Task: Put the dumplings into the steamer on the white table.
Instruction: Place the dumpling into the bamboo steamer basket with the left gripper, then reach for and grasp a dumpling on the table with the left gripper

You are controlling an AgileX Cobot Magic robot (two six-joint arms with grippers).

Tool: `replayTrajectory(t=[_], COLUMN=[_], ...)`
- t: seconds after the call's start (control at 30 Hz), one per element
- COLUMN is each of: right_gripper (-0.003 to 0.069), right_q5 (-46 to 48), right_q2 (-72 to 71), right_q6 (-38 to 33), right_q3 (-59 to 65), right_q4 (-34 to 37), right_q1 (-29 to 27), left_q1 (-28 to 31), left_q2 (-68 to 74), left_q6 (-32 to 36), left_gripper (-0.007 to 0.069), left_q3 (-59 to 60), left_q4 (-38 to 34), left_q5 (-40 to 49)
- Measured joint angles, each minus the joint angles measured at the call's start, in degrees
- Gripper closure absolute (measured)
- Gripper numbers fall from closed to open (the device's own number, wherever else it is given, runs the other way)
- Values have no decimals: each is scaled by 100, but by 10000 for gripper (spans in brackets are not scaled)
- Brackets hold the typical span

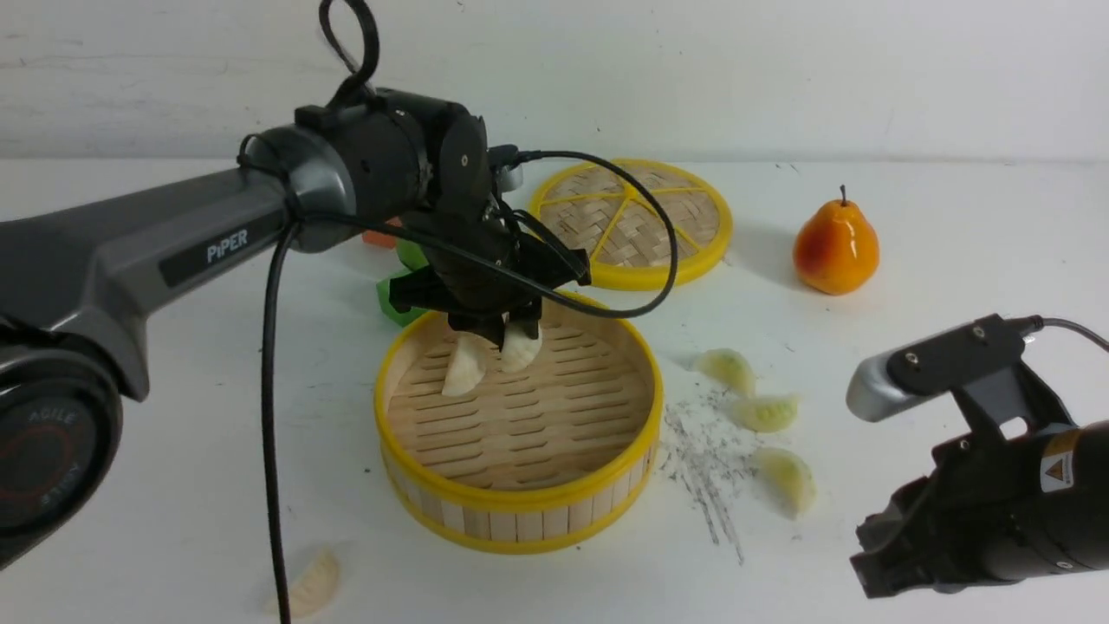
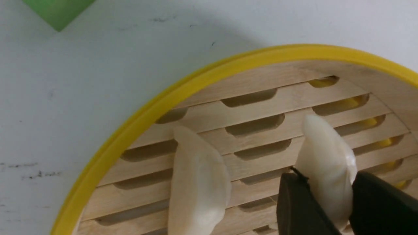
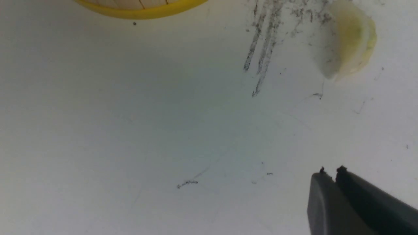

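Closed gripper (image 3: 331, 170), green dumpling (image 3: 351, 39), scratch marks (image 3: 261, 49)

A faintly scuffed white wall (image 1: 780, 78) stands behind.

**Covered, cropped, blurred**

The left arm (image 1: 173, 243) covers most of a green block (image 1: 394, 308) and an orange thing (image 1: 379, 237) too hidden to name. A cable (image 1: 270, 433) crosses the blurred cream dumpling (image 1: 314, 585) at the bottom edge. The lower end of the held dumpling (image 2: 326, 163) vanishes between the fingers (image 2: 297, 205). The right wrist view catches only a sliver of the steamer (image 3: 140, 8).
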Motion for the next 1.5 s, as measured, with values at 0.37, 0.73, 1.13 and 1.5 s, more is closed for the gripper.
replayTrajectory(t=[0.37,0.73,1.13,1.5], right_gripper=[598,592,580,573], right_q5=[5,10,29,29], right_q2=[0,0,0,0], right_q6=[0,0,0,0], right_q3=[0,0,0,0], right_q4=[5,5,-12,-14], right_q1=[0,0,0,0], left_q1=[0,0,8,14], left_q2=[114,-1098,-2228,-2283], left_q6=[-262,838,1364,1487], left_gripper=[314,245,310,312], left_q3=[-30,-786,1899,3897], left_q4=[19,575,943,903], left_q5=[1,1300,2013,725])
